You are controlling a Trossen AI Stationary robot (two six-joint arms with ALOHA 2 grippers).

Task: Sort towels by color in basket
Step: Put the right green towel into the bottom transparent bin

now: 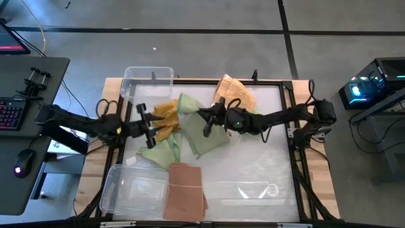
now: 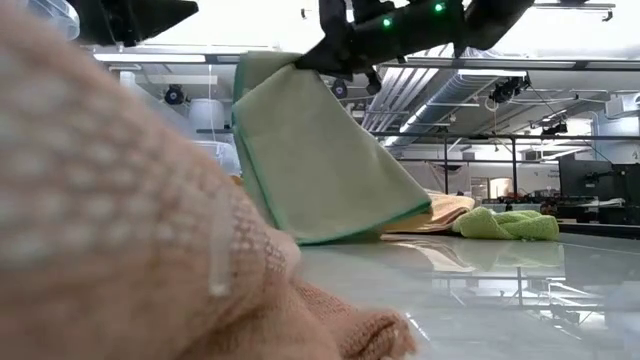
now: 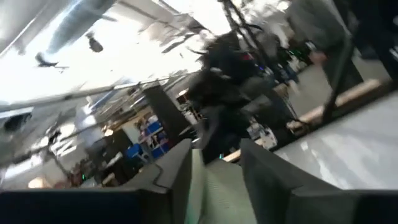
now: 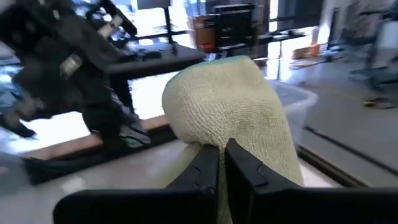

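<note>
My right gripper is shut on a light green towel over the middle of the table. In the low view the towel hangs below that gripper. My left gripper is at the left, open, beside the mustard towels and a second green towel. Pale green cloth shows in the gap between its fingers. A peach check towel lies at the far side, and salmon pink towels lie at the near edge. My right gripper pinches a bunched fold of the light green towel between its two fingers, which lie about level and come from the table's right. The towel bulges beyond the fingertips and hangs down in a slanted sheet. Whether its lower edge touches the table I cannot tell. Of my left gripper I cannot tell whether it touches the green cloth in its gap.
One clear basket stands at the far left corner and another at the near left. A lime green towel lies by the right arm. A salmon pink towel fills the low view's foreground. Free room lies at the near right.
</note>
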